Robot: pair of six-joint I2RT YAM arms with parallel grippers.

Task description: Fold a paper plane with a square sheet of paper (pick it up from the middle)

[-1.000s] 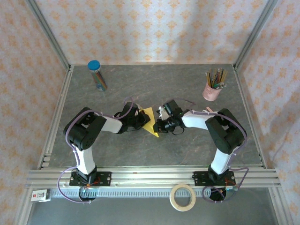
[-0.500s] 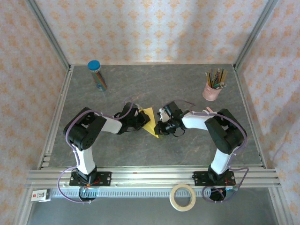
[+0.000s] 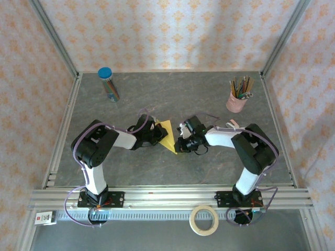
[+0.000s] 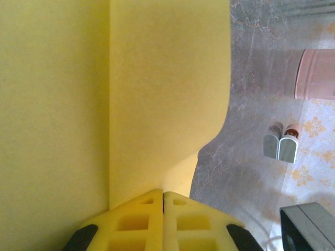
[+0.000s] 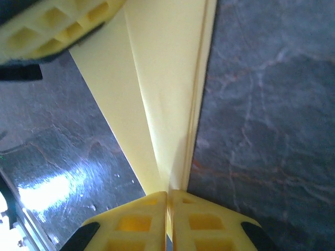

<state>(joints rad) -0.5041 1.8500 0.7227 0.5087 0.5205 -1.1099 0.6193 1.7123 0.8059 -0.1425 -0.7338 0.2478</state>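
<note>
Left gripper (image 4: 163,194): pads pressed together on one edge of paper plane (image 4: 157,94). Right gripper (image 5: 167,194): pinches the narrow tip of the same folded yellow paper. Held between both arms over the middle of table (image 3: 157,94); lifted or resting, cannot tell. Step, by judgement: mid-fold, working along the centre crease. Next calls for one firm anchor and gentle tension, so as not to tear.

Black-white arms (image 3: 121,138); cables (image 3: 74,149) seemingly purple.
</note>
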